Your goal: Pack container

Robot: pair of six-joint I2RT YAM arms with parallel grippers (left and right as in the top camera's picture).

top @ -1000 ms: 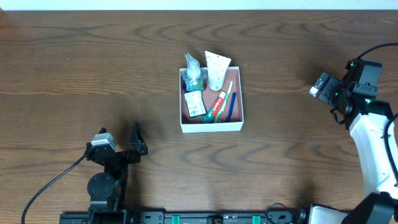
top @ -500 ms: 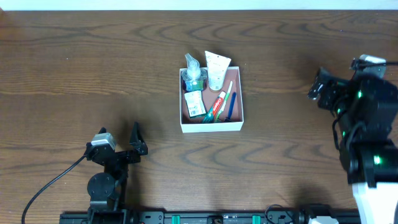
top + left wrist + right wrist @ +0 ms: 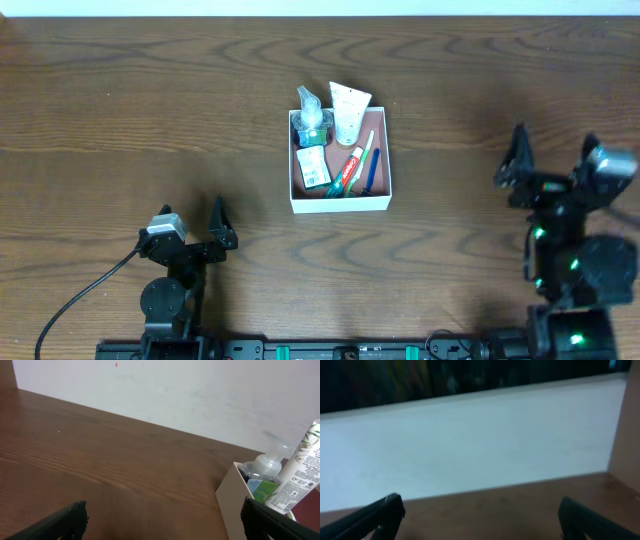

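The container (image 3: 340, 203), a square white-walled box with a pink-brown floor, sits at the table's centre. Inside it lie a clear pump bottle (image 3: 311, 118), a white tube (image 3: 349, 110), a green packet (image 3: 313, 166), a red-and-white toothpaste tube (image 3: 345, 172) and slim toothbrushes. My left gripper (image 3: 192, 218) rests open near the front left, well short of the box. In the left wrist view the container (image 3: 234, 496), the bottle (image 3: 265, 465) and the tube (image 3: 300, 475) show at the right, and the gripper (image 3: 165, 520) holds nothing. My right gripper (image 3: 555, 155) stands open at the right, empty; the right gripper (image 3: 482, 515) faces bare table and wall.
Dark wood table (image 3: 150, 100) all around the box. A pale wall (image 3: 175, 390) runs along the far edge. A black cable (image 3: 80, 295) trails from the left gripper's camera at the front left.
The right arm has risen and turned, its gripper now higher above the table. The left arm and the box contents have not moved.
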